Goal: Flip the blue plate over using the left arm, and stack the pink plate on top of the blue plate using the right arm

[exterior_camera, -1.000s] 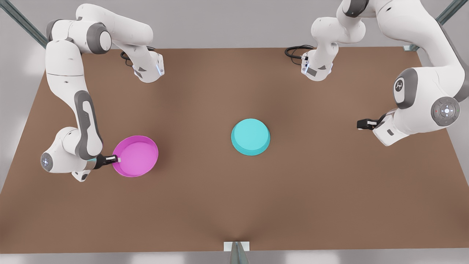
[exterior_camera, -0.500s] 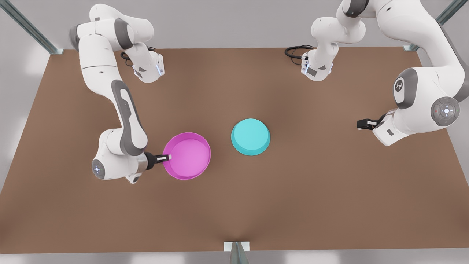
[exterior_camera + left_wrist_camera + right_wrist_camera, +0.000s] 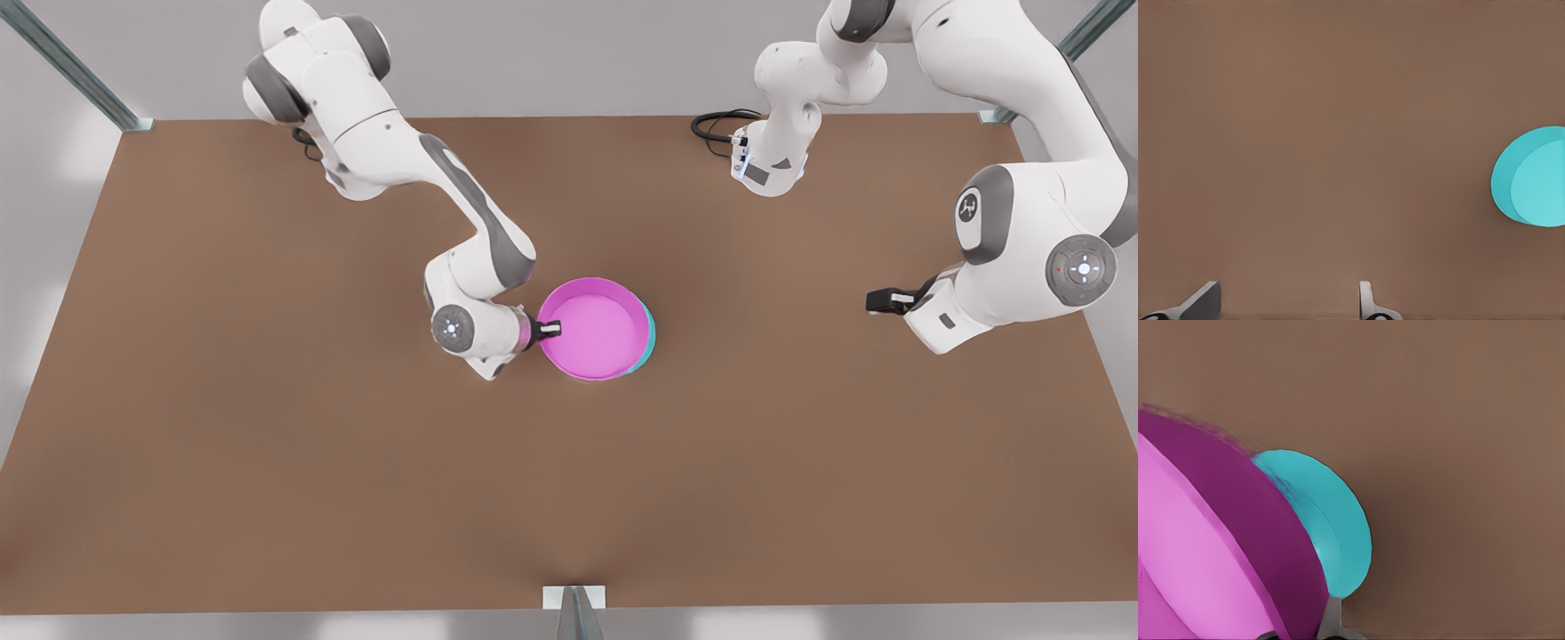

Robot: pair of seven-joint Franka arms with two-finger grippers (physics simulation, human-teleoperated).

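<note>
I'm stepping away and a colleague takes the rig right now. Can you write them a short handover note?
Right gripper: shut on the rim of the pink plate, holding it over the blue plate.
Left gripper: open, waiting at the front view's right, away from both plates.
Done: blue plate lies base up at the middle of the table.
Left: set the pink plate down on it, release, withdraw.

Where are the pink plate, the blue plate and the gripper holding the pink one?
pink plate (image 3: 594, 331), front view, its flat inside.
blue plate (image 3: 649, 342), front view, its uncovered edge.
right gripper (image 3: 551, 330), front view, fingertips at the pink rim.
</note>
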